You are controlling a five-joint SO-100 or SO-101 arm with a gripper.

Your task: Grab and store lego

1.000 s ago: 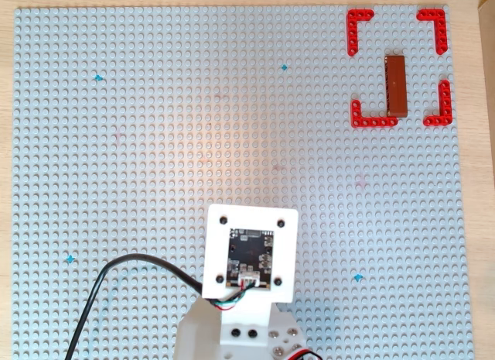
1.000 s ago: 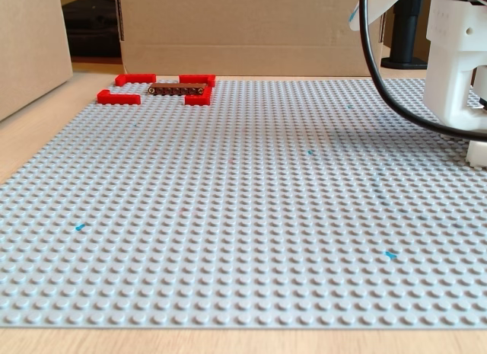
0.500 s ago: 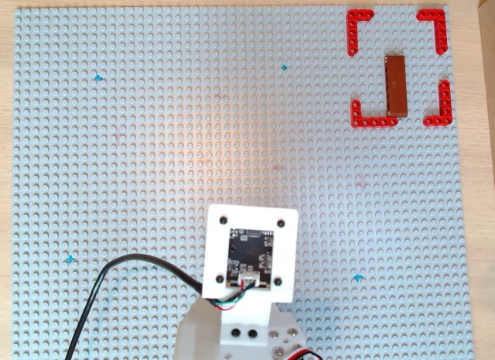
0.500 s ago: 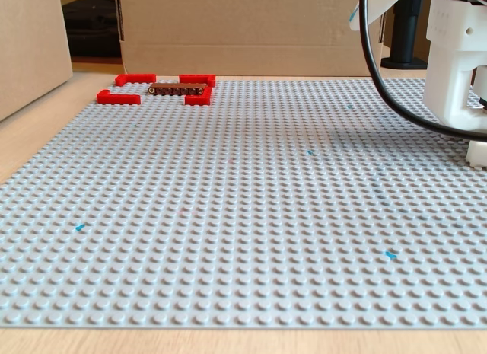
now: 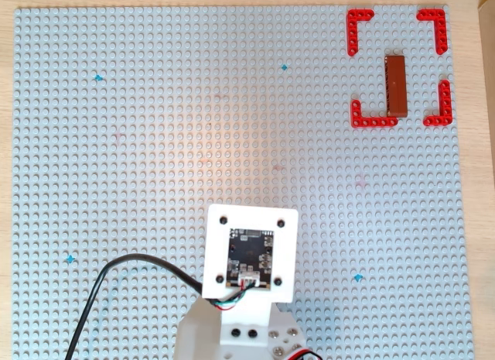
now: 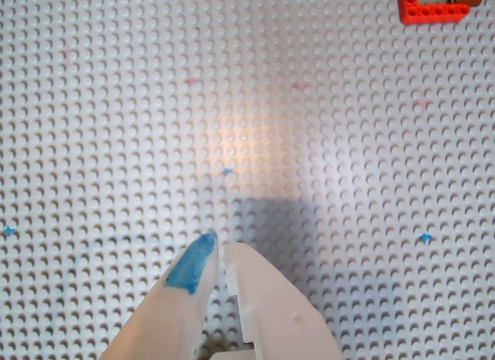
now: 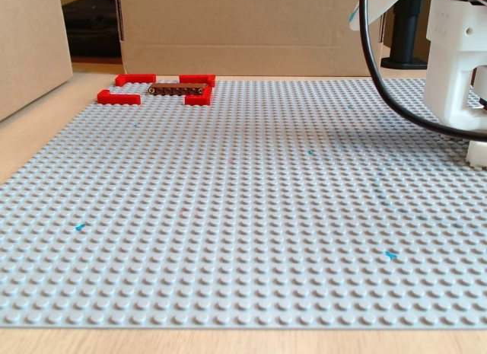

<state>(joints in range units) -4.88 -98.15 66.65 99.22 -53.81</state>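
One reddish-brown lego brick [image 5: 396,85] lies flat on the grey studded baseplate [image 5: 155,143], inside a square marked by 4 red L-shaped corner pieces [image 5: 360,23], w/ its lower end touching the lower-left corner in the overhead view; the baseplate sits on a wooden worktop [image 7: 30,141]. The fingers [image 6: 222,250] are together w/ nothing between them, one tip smeared blue, hovering over bare studs well apart from the brick. 2 cardboard boxes [image 7: 243,27] stand behind and left of the plate in the fixed view; contents can't be seen.
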